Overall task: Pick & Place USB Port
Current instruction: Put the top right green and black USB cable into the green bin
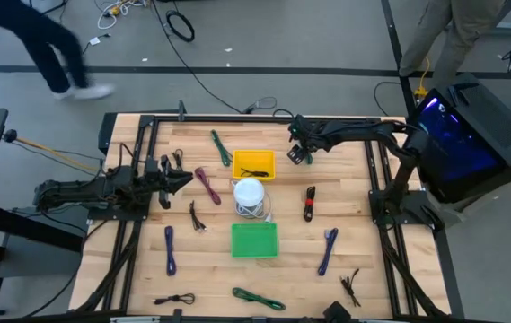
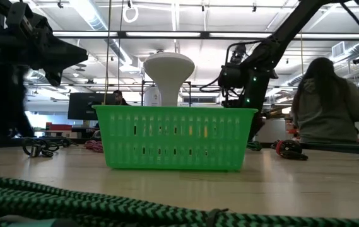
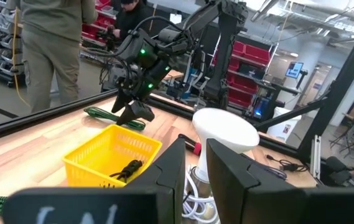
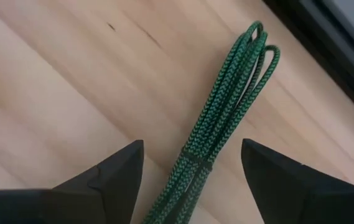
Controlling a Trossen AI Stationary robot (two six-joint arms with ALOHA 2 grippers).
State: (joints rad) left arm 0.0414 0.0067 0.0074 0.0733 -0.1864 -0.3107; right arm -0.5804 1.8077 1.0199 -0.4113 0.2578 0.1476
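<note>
On the bare wood right of centre, a folded black cable with a red band lies flat, just right of the white lamp-shaped piece [image 1: 249, 194] and well apart from both of my grippers.

The yellow basket [image 1: 253, 164] sits just behind the white piece and holds a dark twisted tie; the green basket [image 1: 254, 240] sits in front of it. A blue strap [image 1: 329, 249] lies nearer the front edge than the black cable.

My right gripper [image 1: 302, 149] hangs over the far side of the table, right of the yellow basket. Its fingers [image 4: 111, 171] are spread wide, one on each side of a folded green cord [image 4: 226, 118] on the wood below (no contact with it is visible).

My left gripper [image 1: 179, 178] waits over the left part of the table, pointing toward the centre; its fingers [image 3: 172, 168] stand slightly apart with a narrow gap, holding nothing. The maroon strap [image 1: 207, 184] lies just beside it.
</note>
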